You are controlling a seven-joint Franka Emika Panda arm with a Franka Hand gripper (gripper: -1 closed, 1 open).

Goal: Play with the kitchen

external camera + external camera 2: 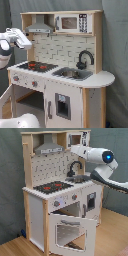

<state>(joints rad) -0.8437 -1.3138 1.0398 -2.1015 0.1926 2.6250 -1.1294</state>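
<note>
The kitchen [95,82] [34,203] is a child-size toy of white panels and pale wood. It has a black hob with red rings [36,65] [52,187], a black faucet [85,57] [75,168] over a sink [72,74], and a grey hood [39,27] [49,149]. Its oven door [70,230] hangs open, swung out sideways. My gripper [26,43] [74,149] hovers at hood height above the counter, beside the upper shelf, touching nothing that I can see.
A toy microwave [70,22] sits in the upper shelf. My white arm [112,178] reaches in from the second exterior view's right, above the sink end. A grey curtain [117,45] hangs behind the kitchen, and the floor [112,235] is wooden.
</note>
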